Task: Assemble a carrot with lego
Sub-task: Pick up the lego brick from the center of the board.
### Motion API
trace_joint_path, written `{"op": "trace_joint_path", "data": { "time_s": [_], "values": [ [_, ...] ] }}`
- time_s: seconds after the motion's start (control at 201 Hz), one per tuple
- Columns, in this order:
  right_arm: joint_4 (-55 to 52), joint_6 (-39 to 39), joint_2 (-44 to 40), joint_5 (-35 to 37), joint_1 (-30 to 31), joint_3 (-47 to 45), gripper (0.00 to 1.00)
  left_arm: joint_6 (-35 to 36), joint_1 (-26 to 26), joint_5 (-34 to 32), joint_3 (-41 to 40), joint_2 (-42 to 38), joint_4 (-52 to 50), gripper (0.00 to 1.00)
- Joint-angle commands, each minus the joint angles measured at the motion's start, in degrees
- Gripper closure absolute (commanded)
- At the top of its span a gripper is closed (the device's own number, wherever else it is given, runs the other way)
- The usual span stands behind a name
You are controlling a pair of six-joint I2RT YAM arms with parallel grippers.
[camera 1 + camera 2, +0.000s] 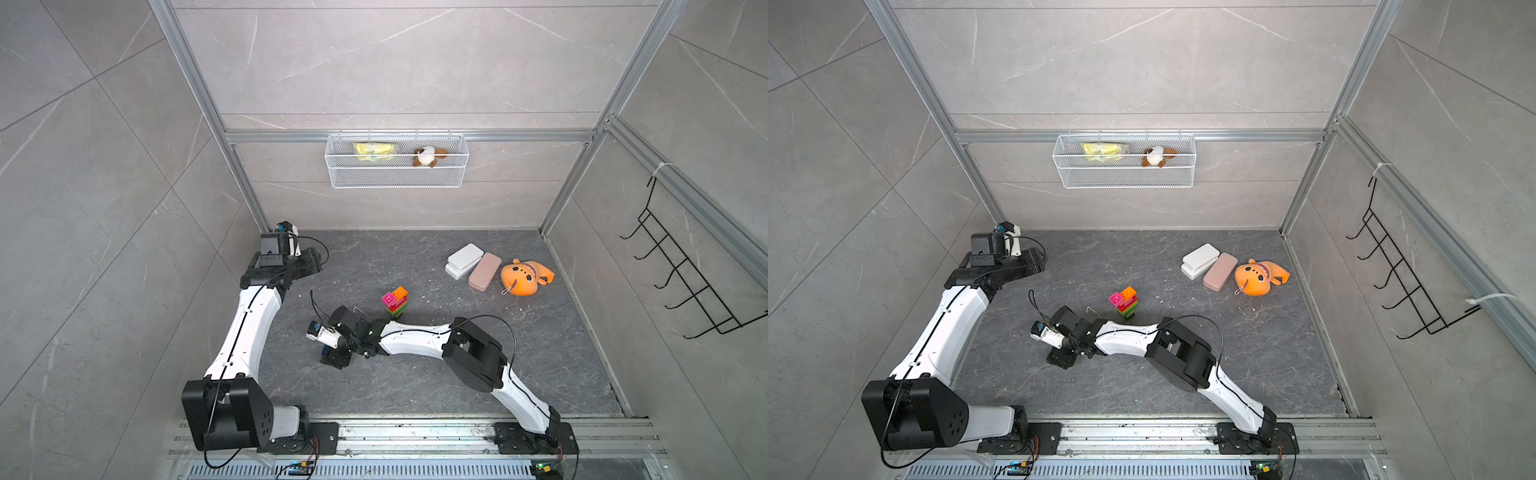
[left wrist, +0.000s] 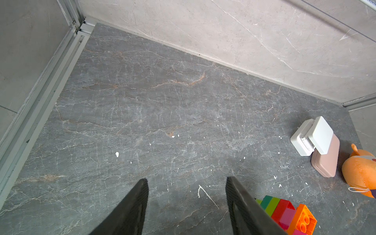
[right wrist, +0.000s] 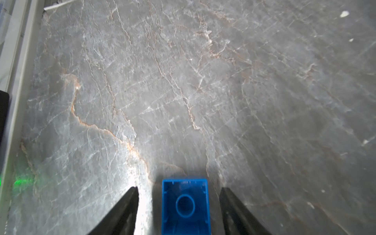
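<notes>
Right wrist: right pincer straddles the blue brick, jaws apart — gaps both sides. Centre it, then squeeze squarely; left pincer apart too, empty.

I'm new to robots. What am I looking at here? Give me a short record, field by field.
Carrot stack: upright on the table; pink and orange bricks on top, red, lime and green below.
Blue brick: between the right fingers, hollow side to the wrist camera, a gap on each side.
Left fingers: apart, nothing between them.
Bystanders: white case, pink case and orange plush, clustered away from the stack.
Wall basket: holds a yellow packet and a small plush toy.
</notes>
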Motion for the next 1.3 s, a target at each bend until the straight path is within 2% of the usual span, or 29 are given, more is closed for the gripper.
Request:
{"op": "trace_joint_path", "data": {
  "time_s": [0.0,0.313,0.557,0.702,1.0,1.164,1.299],
  "values": [
    [-3.19,-1.3,1.63,0.46,0.5,2.29,0.39,1.54,0.2,1.31,0.48,-1.31,0.9,0.35],
    [-5.39,-2.53,2.46,1.57,0.5,4.15,0.58,1.97,0.16,1.97,0.12,-1.49,1.19,0.35],
    [-6.8,-3.27,2.48,1.72,0.44,4.63,0.54,2.14,0.16,2.05,-0.05,-1.93,1.19,0.35],
    [-6.96,-3.43,2.35,1.73,0.43,4.52,0.58,2.17,0.2,2.23,-0.23,-1.93,1.29,0.35],
    [-6.35,-3.54,0.47,0.91,0.4,3.55,0.6,2.27,0.21,2.32,-1.04,-2.18,1.6,0.35],
    [-4.64,-3.31,-3.21,0.02,-0.05,0.16,0.65,2.33,0.18,2.39,-1.7,-2.71,2.15,0.35],
    [-2.83,-3.43,-9.55,-0.21,-0.52,-6.54,0.69,1.59,0.2,3.09,-3.48,-4.39,4.49,0.28]
  ]
}}
